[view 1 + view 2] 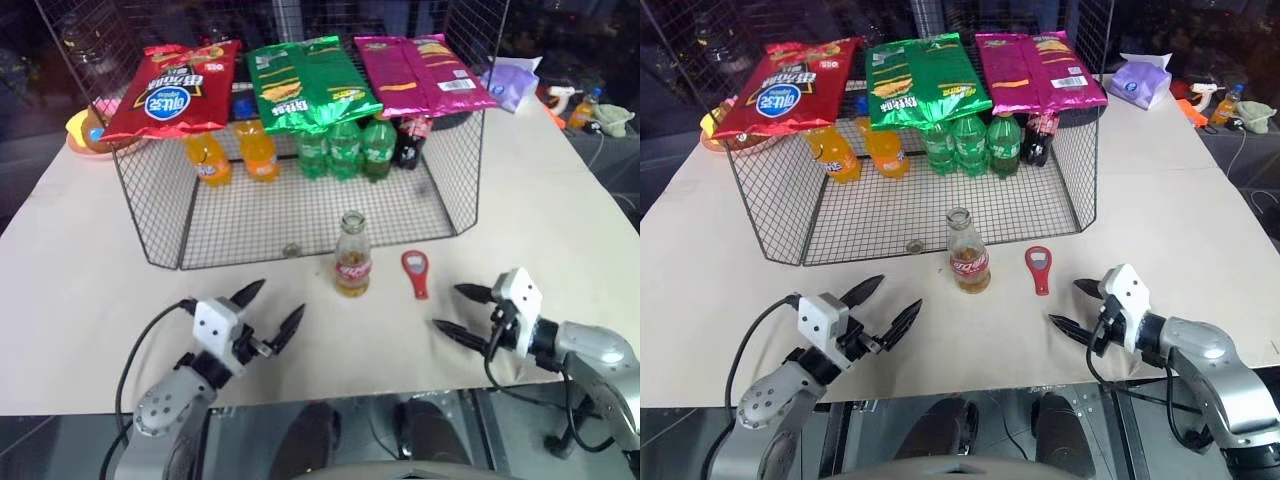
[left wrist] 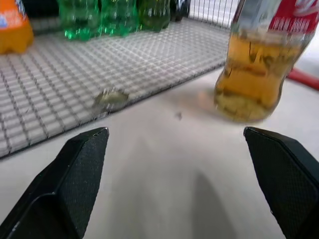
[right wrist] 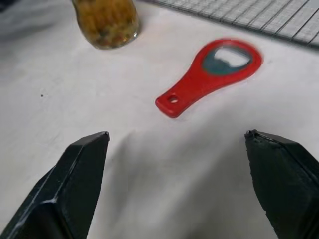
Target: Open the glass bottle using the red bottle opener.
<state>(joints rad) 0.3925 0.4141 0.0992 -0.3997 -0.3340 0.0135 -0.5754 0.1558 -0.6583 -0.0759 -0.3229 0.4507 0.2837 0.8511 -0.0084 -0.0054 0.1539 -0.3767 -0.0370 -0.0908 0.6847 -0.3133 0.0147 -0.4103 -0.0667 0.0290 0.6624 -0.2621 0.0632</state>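
Note:
The glass bottle point(image 1: 352, 258) stands upright on the beige table, amber drink inside, red label, and its mouth looks uncapped. The red bottle opener point(image 1: 415, 272) lies flat on the table just right of it, ring head toward the rack. A small silvery cap point(image 1: 291, 250) rests on the rack's mesh floor, left of the bottle. My left gripper point(image 1: 278, 300) is open and empty, in front and left of the bottle. My right gripper point(image 1: 447, 308) is open and empty, a short way in front and right of the opener point(image 3: 209, 74).
A wire rack point(image 1: 440, 200) stands behind the bottle, holding orange soda bottles point(image 1: 208, 158), green bottles point(image 1: 345, 148) and a dark bottle point(image 1: 410, 140), with chip bags point(image 1: 310, 80) on top. The table's front edge runs just in front of both grippers.

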